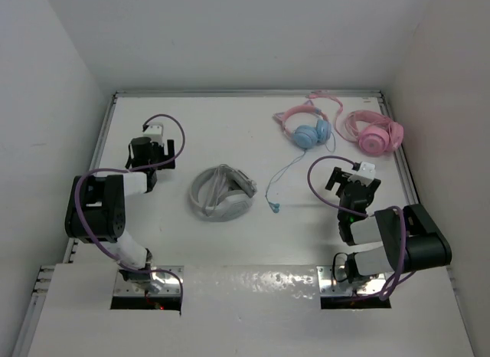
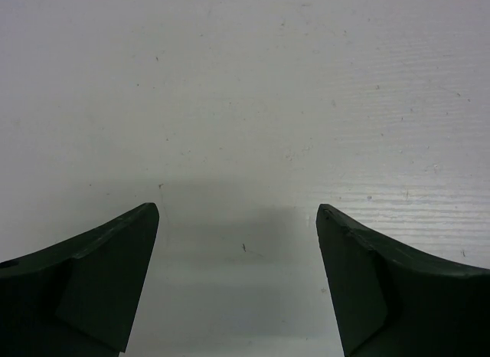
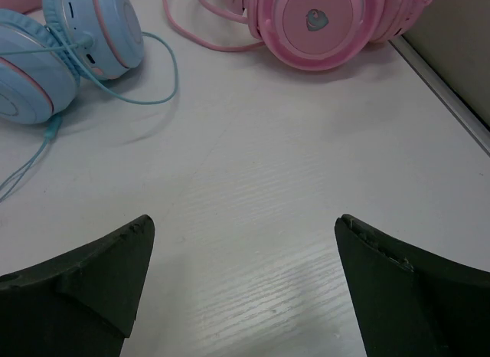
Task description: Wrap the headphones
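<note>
The headphones [image 1: 305,128], with a pink cat-ear headband and light blue ear cups, lie at the back right of the table. Their thin blue cable [image 1: 282,176] trails toward the near side and ends in a plug [image 1: 274,207]. In the right wrist view the blue cups [image 3: 57,47] and the cable [image 3: 157,73] sit at the upper left. My right gripper [image 1: 354,175] is open and empty, on the near side of the headphones; its open jaws [image 3: 243,223] show over bare table. My left gripper [image 1: 151,149] is open and empty at the far left [image 2: 237,213].
All-pink headphones [image 1: 373,132] lie at the back right by the wall, also in the right wrist view [image 3: 325,20]. White-grey headphones [image 1: 222,192] lie at the table's centre. White walls enclose the table on three sides.
</note>
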`<action>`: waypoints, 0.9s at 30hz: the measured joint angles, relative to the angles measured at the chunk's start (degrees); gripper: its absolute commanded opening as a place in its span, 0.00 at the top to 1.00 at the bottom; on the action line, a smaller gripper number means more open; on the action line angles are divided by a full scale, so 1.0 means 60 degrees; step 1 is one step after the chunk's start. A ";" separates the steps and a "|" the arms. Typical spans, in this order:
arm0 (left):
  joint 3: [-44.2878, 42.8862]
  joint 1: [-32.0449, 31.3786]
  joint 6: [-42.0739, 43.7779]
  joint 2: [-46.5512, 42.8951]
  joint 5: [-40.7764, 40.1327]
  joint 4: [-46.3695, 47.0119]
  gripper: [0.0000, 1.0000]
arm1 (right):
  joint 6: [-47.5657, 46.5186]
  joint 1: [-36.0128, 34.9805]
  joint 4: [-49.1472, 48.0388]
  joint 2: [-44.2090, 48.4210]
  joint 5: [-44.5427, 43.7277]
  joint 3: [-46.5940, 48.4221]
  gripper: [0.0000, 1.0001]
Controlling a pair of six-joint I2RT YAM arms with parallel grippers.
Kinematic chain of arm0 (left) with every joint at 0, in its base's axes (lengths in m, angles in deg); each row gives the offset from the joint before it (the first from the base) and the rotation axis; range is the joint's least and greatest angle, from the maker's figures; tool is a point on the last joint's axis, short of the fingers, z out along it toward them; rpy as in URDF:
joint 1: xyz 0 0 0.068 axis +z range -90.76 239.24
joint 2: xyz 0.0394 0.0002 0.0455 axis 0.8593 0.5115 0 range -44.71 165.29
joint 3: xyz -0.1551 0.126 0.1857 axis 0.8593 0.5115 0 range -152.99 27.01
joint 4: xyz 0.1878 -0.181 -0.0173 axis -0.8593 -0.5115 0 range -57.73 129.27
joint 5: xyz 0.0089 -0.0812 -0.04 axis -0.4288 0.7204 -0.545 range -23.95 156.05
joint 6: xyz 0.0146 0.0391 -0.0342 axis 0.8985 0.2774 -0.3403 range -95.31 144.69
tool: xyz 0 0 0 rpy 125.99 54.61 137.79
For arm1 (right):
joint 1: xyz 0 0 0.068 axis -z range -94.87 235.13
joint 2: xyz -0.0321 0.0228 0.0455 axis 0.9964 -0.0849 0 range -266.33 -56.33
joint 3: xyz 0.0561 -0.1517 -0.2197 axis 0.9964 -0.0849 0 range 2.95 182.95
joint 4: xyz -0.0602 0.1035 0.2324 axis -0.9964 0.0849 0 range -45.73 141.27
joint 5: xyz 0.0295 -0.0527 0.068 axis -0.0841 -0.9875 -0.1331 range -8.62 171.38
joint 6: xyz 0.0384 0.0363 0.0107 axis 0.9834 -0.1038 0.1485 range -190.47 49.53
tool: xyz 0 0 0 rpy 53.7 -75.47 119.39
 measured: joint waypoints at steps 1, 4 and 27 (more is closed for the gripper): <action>0.0000 0.0018 0.0022 0.0000 0.0062 0.0000 0.18 | 0.0000 0.0000 0.0000 0.0000 0.0000 0.0000 0.01; 0.0000 0.0036 0.0047 0.0000 0.0193 -0.0040 0.18 | -0.0007 0.0000 0.0040 0.0018 0.0004 0.0000 0.01; 0.0098 0.0102 0.0277 -0.0310 0.0794 -0.0058 0.18 | -0.0051 0.0000 0.0506 0.0215 0.0113 0.0000 0.01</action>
